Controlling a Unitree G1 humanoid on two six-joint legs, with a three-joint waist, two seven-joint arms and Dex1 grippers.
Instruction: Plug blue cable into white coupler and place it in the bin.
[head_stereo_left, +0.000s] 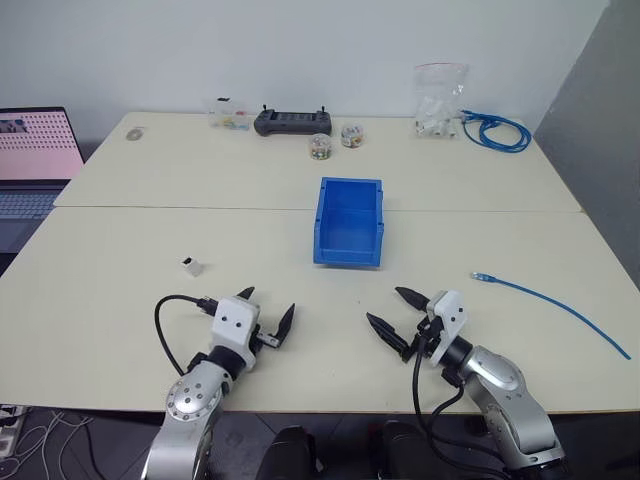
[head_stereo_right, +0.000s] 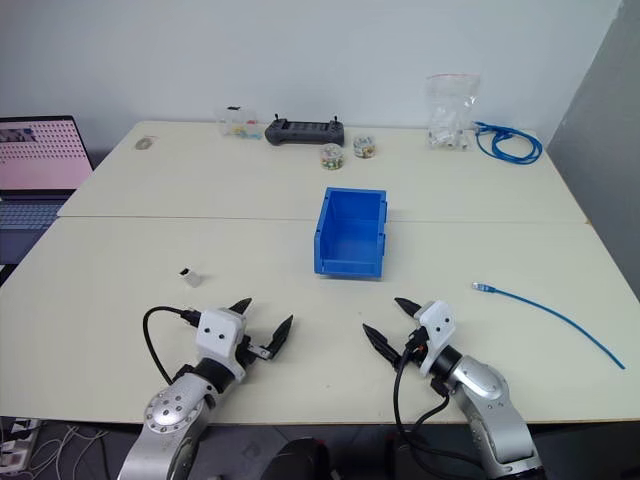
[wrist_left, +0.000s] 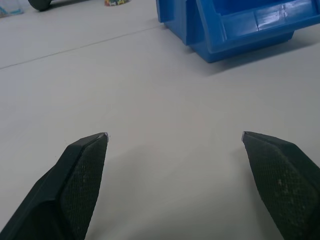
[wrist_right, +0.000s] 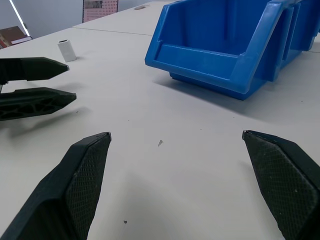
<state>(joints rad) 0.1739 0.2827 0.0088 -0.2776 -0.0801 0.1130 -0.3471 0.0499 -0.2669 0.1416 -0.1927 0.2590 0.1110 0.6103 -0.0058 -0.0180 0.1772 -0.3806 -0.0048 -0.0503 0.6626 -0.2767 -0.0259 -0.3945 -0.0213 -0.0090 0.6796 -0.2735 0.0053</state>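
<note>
**Both claws spread and empty, task things untouched on the table**

Left gripper (head_stereo_left: 266, 309) hovers low over the near edge of the table (head_stereo_left: 120, 300), fingers spread wide, holding nothing. Right gripper (head_stereo_left: 390, 310) sits at the same level on the other side, fingers also spread wide, empty, angled a bit toward the left one. In the right wrist view the left gripper (wrist_right: 65, 82) shows side-on, its two black fingers apart.

White coupler (head_stereo_left: 193, 266) stands upright on the table, ahead of the left gripper and slightly to its left, near but not touching. Also seen in the right wrist view (wrist_right: 66, 50), beyond the left fingers.

Blue cable (head_stereo_left: 560, 303) lies loose on the table to the right of the right gripper, apart from it; its clear plug end (head_stereo_left: 482, 274) points toward the middle and the strand runs off toward the right table edge.

Bin (head_stereo_left: 349, 222) sits mid-table, ahead of and between both grippers, well apart from each, lower lip facing the robot. Inside looks empty.

Back edge of table: black controller (head_stereo_left: 292, 122), small jars (head_stereo_left: 335, 140), clear bag of white parts (head_stereo_left: 440, 100), coiled blue cable bundle (head_stereo_left: 497, 131). Laptop (head_stereo_left: 35, 160) at far left.
</note>
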